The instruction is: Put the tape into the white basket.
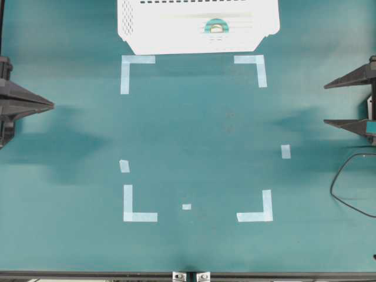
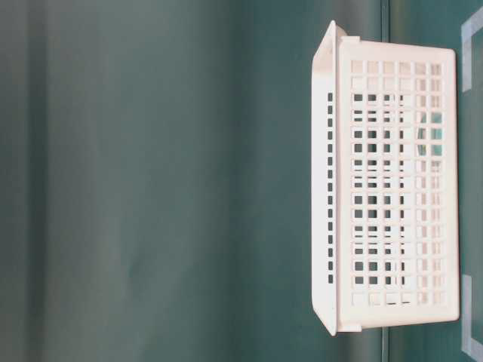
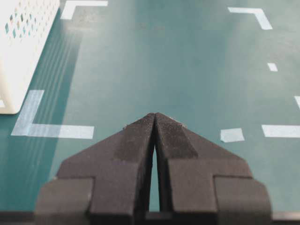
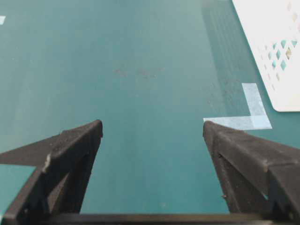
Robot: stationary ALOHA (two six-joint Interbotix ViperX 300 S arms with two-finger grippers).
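Observation:
The tape [image 1: 215, 25], a small turquoise ring with a pale core, lies inside the white basket [image 1: 147, 35] at the far middle of the table. The basket [image 2: 392, 188] fills the right side of the table-level view, and a corner of the basket shows in each wrist view [image 3: 21, 51] [image 4: 276, 56]. My left gripper [image 1: 51, 106] rests at the left table edge, shut with nothing in it [image 3: 154, 114]. At the right edge my right gripper [image 1: 326, 104] stands wide open and empty [image 4: 152, 124]. Both grippers are far from the basket.
Pale blue L-shaped corner marks [image 1: 139, 210] [image 1: 256, 208] [image 1: 133, 67] [image 1: 254, 64] and small strips [image 1: 285, 151] [image 1: 124, 166] lie flat on the teal table. A black cable [image 1: 346, 182] loops near the right edge.

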